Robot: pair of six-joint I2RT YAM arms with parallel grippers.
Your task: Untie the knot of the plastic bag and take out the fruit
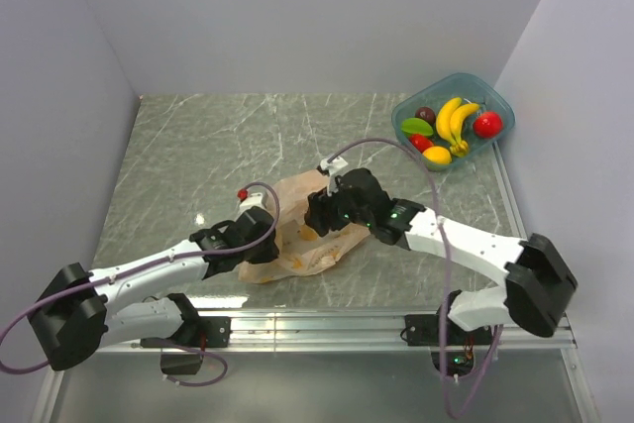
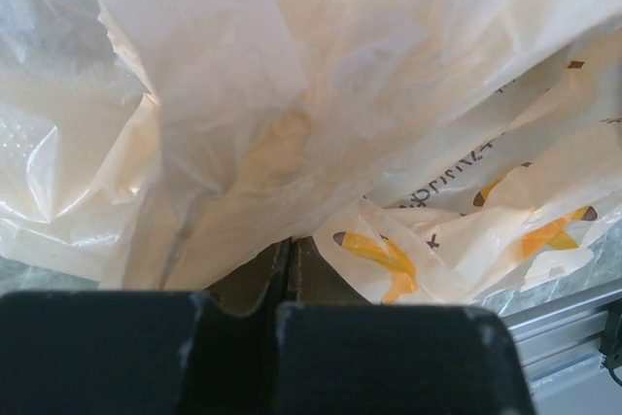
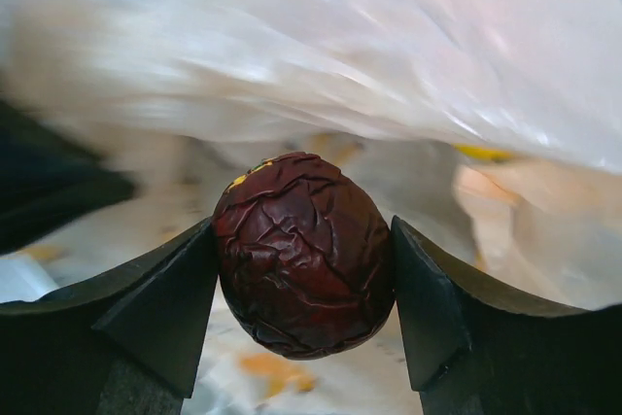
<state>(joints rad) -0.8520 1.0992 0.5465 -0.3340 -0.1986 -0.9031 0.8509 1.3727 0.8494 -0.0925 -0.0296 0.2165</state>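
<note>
The plastic bag point(image 1: 302, 245) lies crumpled and pale orange on the table between the arms. It fills the left wrist view point(image 2: 321, 104), showing orange printed marks. My left gripper point(image 1: 265, 245) sits at its left edge, with jaws closed together on a fold of the plastic point(image 2: 290, 245). My right gripper point(image 1: 319, 217) is over the bag's upper middle. It is shut on a dark red-brown wrinkled fruit point(image 3: 303, 255), held between both fingers above the plastic. I cannot make out the knot in any view.
A teal clear tub point(image 1: 498, 98) stands at the back right. It holds bananas point(image 1: 451, 118), a red fruit point(image 1: 486, 125), a green fruit point(image 1: 417, 127) and others. The table's metal front rail point(image 1: 317, 322) runs just behind the arm bases.
</note>
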